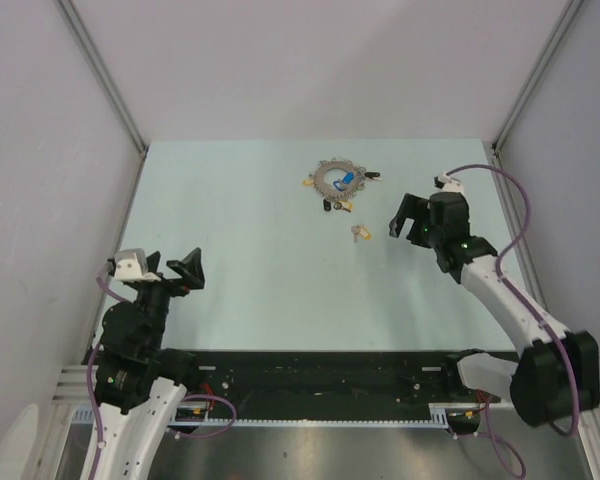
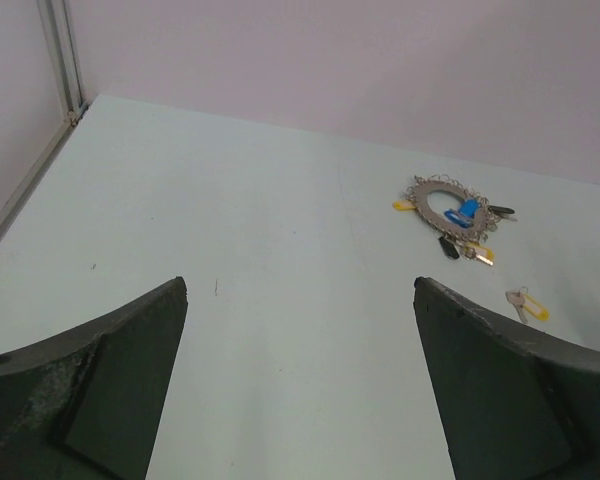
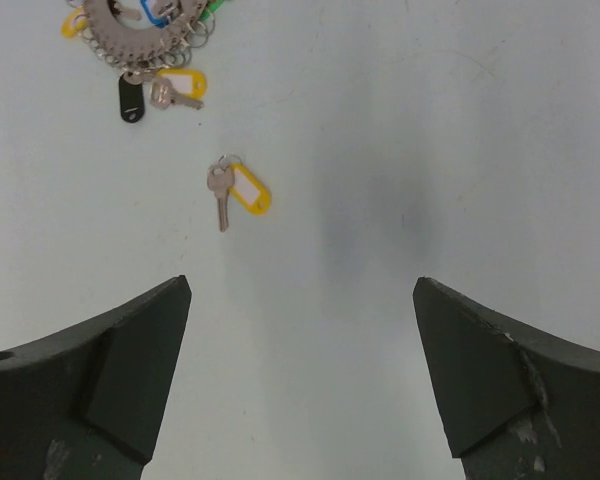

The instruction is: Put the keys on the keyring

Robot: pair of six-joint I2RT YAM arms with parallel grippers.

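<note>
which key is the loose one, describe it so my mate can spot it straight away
On the pale green table, look to the far middle for the big round grey keyring, fringed with small keys. Just off its near right side a single key lies on the bare surface. It is the only one lying clear of the ring: silver, with a yellow tag beside it.

We list, on the pale table (image 2: 230, 200), one keyring (image 2: 421, 190) fringed with keys (image 2: 467, 211), one loose key (image 2: 521, 300) yellow-tagged near its right side, and the right gripper close by, fingers spread wide.
</note>
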